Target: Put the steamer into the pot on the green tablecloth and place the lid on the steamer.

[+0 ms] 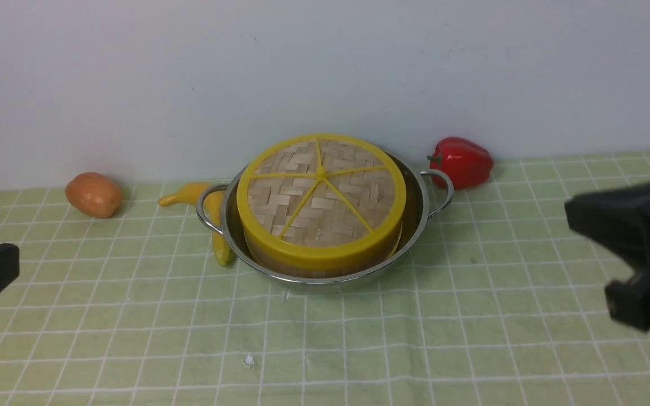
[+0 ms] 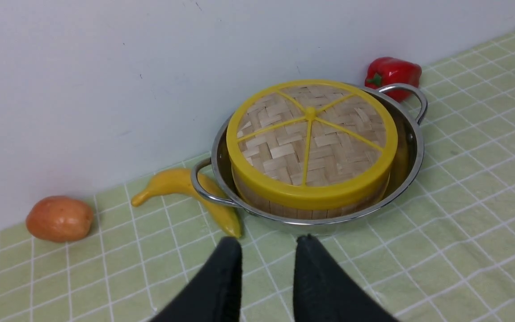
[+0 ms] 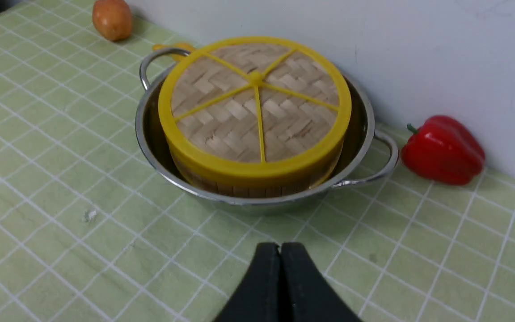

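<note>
The shiny steel pot [image 1: 422, 194] stands on the green tablecloth [image 1: 359, 338] close to the wall. Inside it sits the steamer [image 1: 302, 269]; only its wooden side wall shows. The lid [image 1: 320, 194], woven bamboo with a yellow rim and spokes, lies flat on the steamer and hides what is inside. My left gripper [image 2: 268, 243] hovers high over the cloth at the far left, well away from the pot, open with nothing between its fingers. My right gripper [image 3: 280, 246] is shut on nothing, a little back from the pot on the other side.
A red bell pepper [image 1: 461, 162] lies right of the pot by the wall. A yellow banana [image 1: 189, 193] curls against the pot's left handle. Further left is an orange-brown fruit [image 1: 93, 194]. The white wall stands right behind them.
</note>
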